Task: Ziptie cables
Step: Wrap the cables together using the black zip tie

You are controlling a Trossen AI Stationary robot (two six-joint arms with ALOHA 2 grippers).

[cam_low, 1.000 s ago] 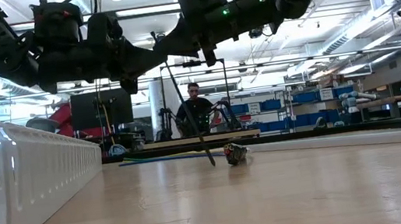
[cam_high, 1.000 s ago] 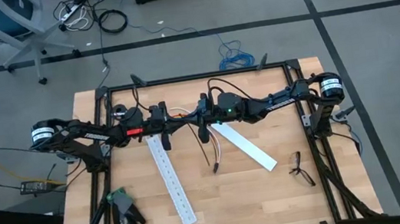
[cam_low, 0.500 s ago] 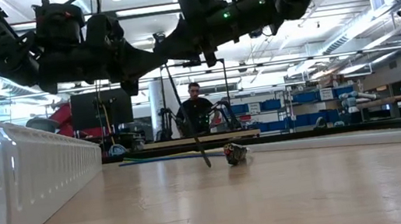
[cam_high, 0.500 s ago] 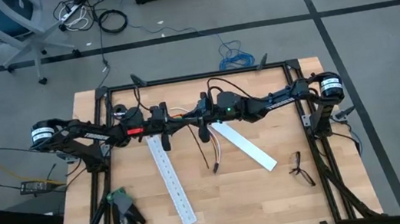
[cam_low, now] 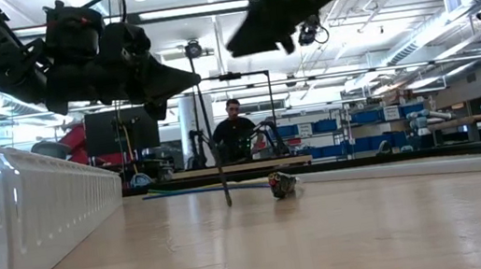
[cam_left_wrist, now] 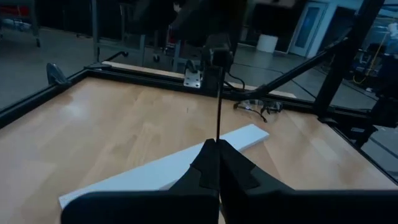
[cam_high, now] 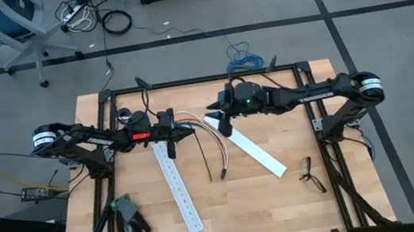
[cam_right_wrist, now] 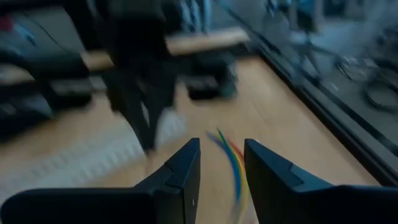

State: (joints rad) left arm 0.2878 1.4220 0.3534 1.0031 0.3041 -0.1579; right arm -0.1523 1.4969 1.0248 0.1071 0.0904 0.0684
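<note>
My left gripper (cam_high: 190, 131) is raised over the table's middle, shut on the thin black ziptie (cam_high: 204, 158). The ziptie also shows in the low view (cam_low: 211, 129) and the left wrist view (cam_left_wrist: 219, 99). The cables (cam_high: 211, 135), a curved bundle of coloured wires, lie flat on the table just right of it, with an end plug (cam_low: 280, 183) on the wood. My right gripper (cam_high: 215, 116) is open and empty, raised above the cables toward the far side. It shows high in the low view (cam_low: 251, 43), and the right wrist view (cam_right_wrist: 222, 152) shows its gap. My left gripper pinches the ziptie below its upper end (cam_left_wrist: 218, 138) between its two shut fingers. The fingers lie about level and point toward the table's right. The ziptie slants down from the fingertips, straight, and its lower end (cam_low: 228, 201) is at the table top.
Two long white strips lie on the table, a slotted one (cam_high: 177, 180) under the left gripper and a plain one (cam_high: 253, 151) right of the cables. Spectacles (cam_high: 309, 174) lie near the right edge and black gloves (cam_high: 132, 230) at the near left. A person (cam_low: 236, 130) sits beyond the table.
My right gripper has drawn away from my left gripper and the ziptie, going up and toward the table's far right. The ziptie stays in my left gripper, and its lower end has swung along the table toward the left.
</note>
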